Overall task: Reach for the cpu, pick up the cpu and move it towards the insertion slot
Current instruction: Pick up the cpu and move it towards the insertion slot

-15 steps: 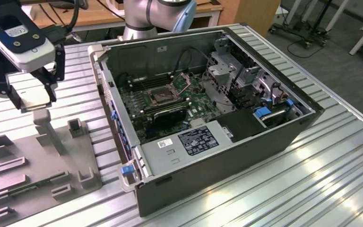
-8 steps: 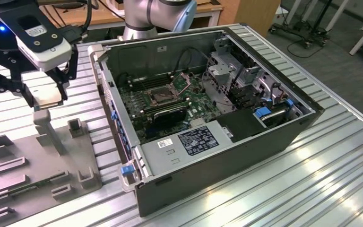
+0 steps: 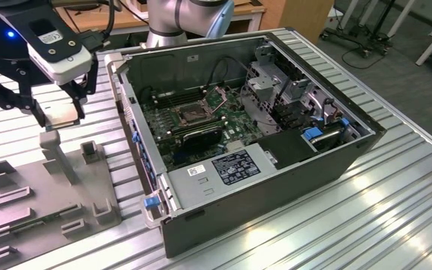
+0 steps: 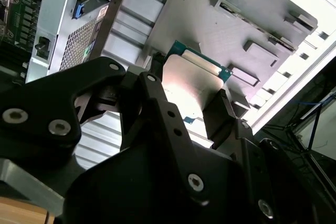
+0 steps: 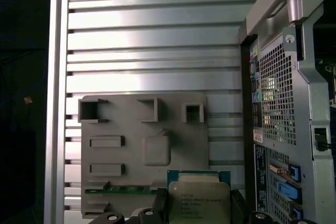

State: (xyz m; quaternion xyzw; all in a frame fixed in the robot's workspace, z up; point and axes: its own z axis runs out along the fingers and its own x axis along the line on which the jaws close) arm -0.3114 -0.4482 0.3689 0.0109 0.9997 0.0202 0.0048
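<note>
The end effector (image 3: 57, 115) grips the cpu (image 5: 199, 199) between its fingers, lifted above the grey tray (image 3: 28, 225).

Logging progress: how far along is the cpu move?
Reach and pickup look done: the gripper holds the cpu between its jaws, lifted above the grey tray. The carry is in hand. Left: the slot inside the case sits off toward the exterior view's right.
</note>
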